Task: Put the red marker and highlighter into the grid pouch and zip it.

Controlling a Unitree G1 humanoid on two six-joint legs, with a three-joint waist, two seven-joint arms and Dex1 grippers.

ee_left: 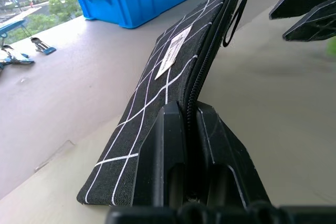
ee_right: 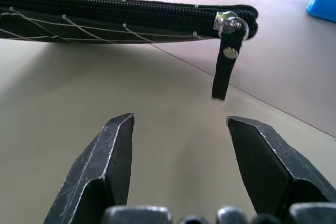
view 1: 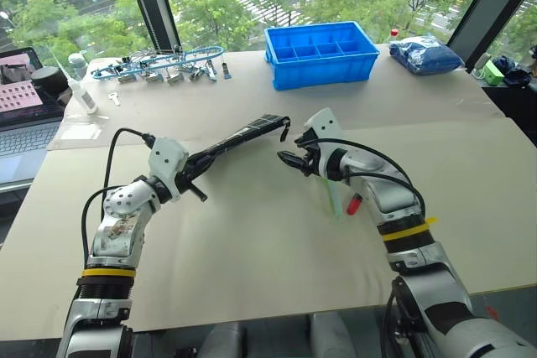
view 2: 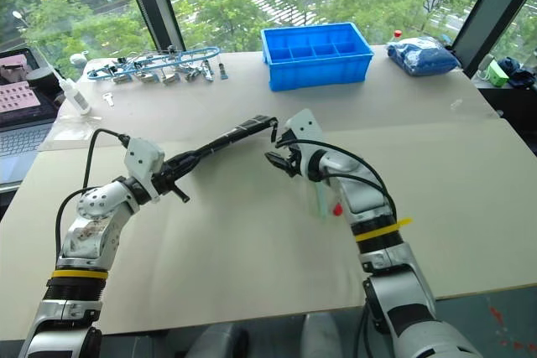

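Left gripper (view 1: 198,173) is clamped on one end of the grid pouch (view 1: 243,136), holding it up off the table (view 1: 252,249) edge-on, w/ the zip running along the top and still closed. The pouch juts out nearly straight from the grip, so it looks light and the fabric fairly stiff when held edgewise, tho prob floppy if grabbed flat. Right gripper (view 1: 289,159) has its jaws apart, holding nothing, facing the far end just short of the pull strap (ee_right: 222,77), which dangles from the zipper slider. That strap is the place to pinch: thin, soft, swings freely, so needs a centred bite or it'll slip. Red marker (view 1: 354,204) and highlighter (view 1: 330,196) lie on the table beside the right forearm, both still outside the pouch. Both look smooth and round, likely to roll; grip mid-body.
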